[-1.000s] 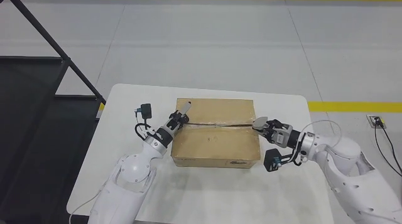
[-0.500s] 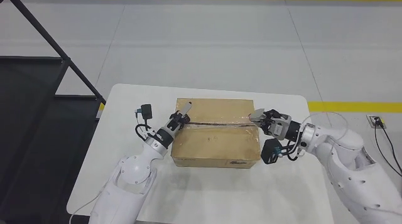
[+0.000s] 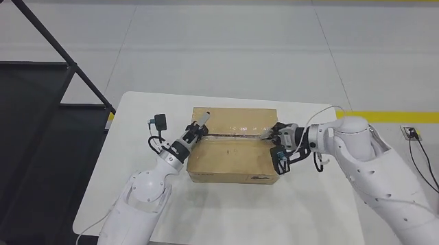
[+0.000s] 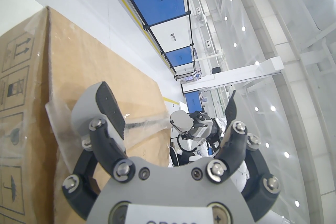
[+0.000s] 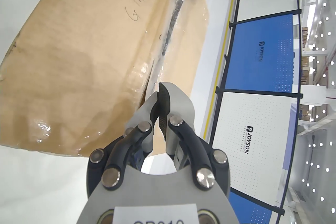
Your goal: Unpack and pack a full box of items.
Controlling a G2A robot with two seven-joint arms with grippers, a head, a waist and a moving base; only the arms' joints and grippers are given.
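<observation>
The right gripper [image 5: 161,96], fingers together, sits at one end of the box [image 3: 233,157] seam [image 3: 233,134]; the left gripper [image 3: 199,125] (fingers apart) waits at the other. Best drag straight along, shallow.

The box's [image 4: 86,64] side, at the left edge of the left wrist view, carries handling pictograms [image 4: 13,89], among them upward arrows and an umbrella. A pencilled scrawl [image 5: 134,7] marks its top. Wall panels [image 5: 260,51] carry logos.
</observation>
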